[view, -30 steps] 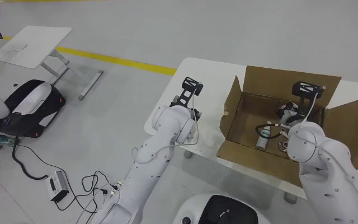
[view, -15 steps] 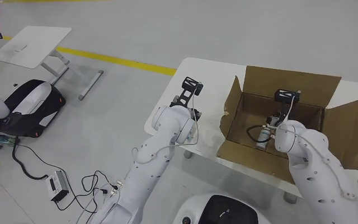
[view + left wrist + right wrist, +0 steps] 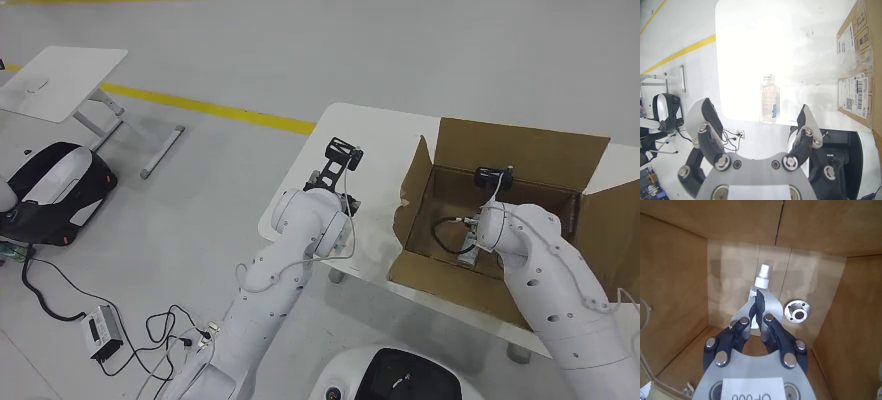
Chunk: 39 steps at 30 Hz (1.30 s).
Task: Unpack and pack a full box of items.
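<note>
Right gripper (image 3: 758, 298) hangs inside the cardboard box (image 3: 677, 275) with its two fingers pressed flat together and nothing caught between the pads. Just past its tips a spray bottle (image 3: 762, 281) lies on the box floor, its white nozzle pointing toward the far wall and its pale body partly hidden behind the fingers. Whether the tips touch the bottle cannot be told. A round metal flange (image 3: 797, 311) with a centre bore and small bolt holes lies beside the bottle, close to it but apart. From above, the box (image 3: 520, 135) stands on the white counter (image 3: 360, 140) with its flaps folded outward, and the right arm comes down into it over the spray bottle (image 3: 467, 258). The left gripper (image 3: 755, 105) is held over the free part of the counter (image 3: 762, 37), well apart from the box, with its fingers spread wide and holding nothing. Below it, between the two fingers as that wrist camera sees them, a clear plastic bottle (image 3: 768, 102) appears to lie on its side, its base at the counter edge nearest the robot and its neck pointing away. This bottle carries a small blue-and-white label, too small to make out. The outer wall of the box (image 3: 855, 56) bears white shipping labels with barcodes and a square code, and printed handling symbols between them.
</note>
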Each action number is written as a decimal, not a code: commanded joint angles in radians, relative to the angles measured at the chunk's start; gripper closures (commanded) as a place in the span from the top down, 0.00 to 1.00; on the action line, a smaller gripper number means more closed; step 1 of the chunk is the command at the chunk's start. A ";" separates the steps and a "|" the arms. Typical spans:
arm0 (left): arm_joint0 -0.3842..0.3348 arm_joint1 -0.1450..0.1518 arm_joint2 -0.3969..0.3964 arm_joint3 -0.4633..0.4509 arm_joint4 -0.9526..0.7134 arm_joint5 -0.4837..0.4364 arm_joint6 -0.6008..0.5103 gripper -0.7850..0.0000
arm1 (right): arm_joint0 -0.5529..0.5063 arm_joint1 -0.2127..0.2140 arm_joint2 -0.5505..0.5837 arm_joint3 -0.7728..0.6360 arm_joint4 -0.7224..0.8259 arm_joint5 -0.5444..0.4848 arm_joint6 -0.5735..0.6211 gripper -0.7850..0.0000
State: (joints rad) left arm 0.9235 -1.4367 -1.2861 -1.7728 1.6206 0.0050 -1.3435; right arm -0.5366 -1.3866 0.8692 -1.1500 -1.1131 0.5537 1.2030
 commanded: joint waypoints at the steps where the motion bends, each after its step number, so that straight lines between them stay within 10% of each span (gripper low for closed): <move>1: 0.000 0.000 0.000 0.000 0.000 0.000 0.000 1.00 | 0.008 -0.004 -0.004 0.015 -0.009 0.003 0.004 0.32; 9: 0.000 0.000 0.000 0.000 0.000 0.000 0.000 1.00 | 0.013 -0.012 0.005 0.026 -0.030 -0.009 0.032 0.57; 39: 0.000 0.000 0.000 0.000 0.000 0.000 0.000 1.00 | 0.036 -0.084 -0.025 0.253 0.007 -0.060 -0.040 0.64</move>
State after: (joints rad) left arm 0.9235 -1.4367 -1.2861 -1.7728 1.6206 0.0050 -1.3435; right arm -0.5033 -1.4683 0.8458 -0.9044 -1.1065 0.4951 1.1651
